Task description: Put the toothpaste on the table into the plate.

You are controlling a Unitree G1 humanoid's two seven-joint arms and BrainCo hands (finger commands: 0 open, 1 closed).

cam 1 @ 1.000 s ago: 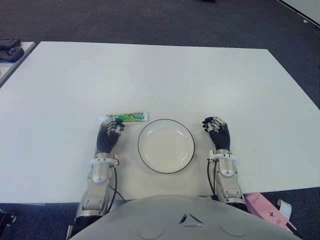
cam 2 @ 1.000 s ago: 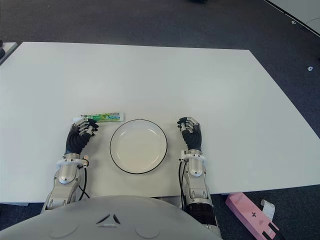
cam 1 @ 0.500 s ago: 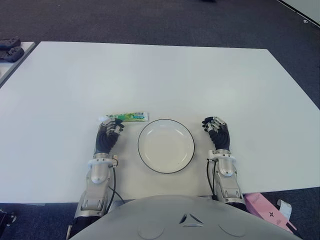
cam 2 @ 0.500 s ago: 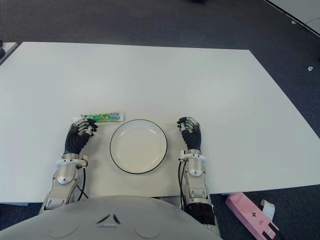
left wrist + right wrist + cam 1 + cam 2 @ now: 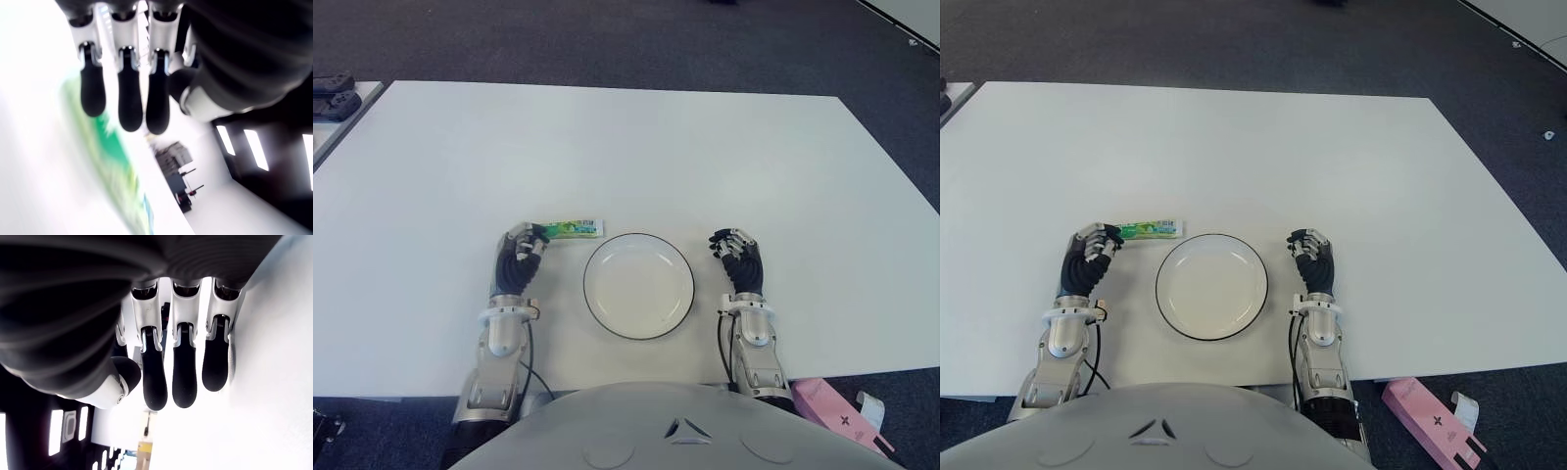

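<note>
Toothpaste lies below left hand fingertips; plate beside.

Stereo head pair overlooking table, wrist cameras close behind each hand's fingers

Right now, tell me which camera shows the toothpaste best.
The left eye view: the toothpaste lies on the table, its far-left end hidden behind the left hand. The right eye matches. The left wrist shows a green smear; the right wrist, nothing.
</note>
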